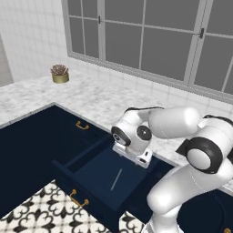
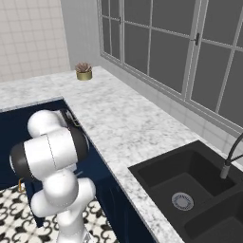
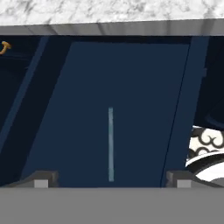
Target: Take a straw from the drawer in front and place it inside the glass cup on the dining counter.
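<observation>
Left base view. Drawer [image 1: 91, 175]: navy, pulled open, brass handle at its 7 o'clock edge. Straw [image 1: 116, 179]: thin pale stick lying flat on the drawer floor, alone, running from 1 o'clock to 7 o'clock. Arm's hand hangs over the drawer's back edge, at 1 o'clock from the straw and apart from it. Small potted plant [image 1: 59, 73] on the marble worktop [image 1: 104, 98], far at 11 o'clock.

Right base view. Arm bulks at 8 o'clock, hiding the drawer. Black sink [image 2: 190, 187] at 4 o'clock; plant at 11 o'clock.

Hand view. Gripper [image 3: 109, 180]: fingertips far apart at the bottom corners, jaws wide, nothing between them. Straw runs straight from centre down toward 6 o'clock, midway between the tips.

Step in hand, judged: approach for the pick; straw not yet grasped. Next move calls for a descent, the tips straddling the straw, then closing gently across so thin a thing.
</observation>
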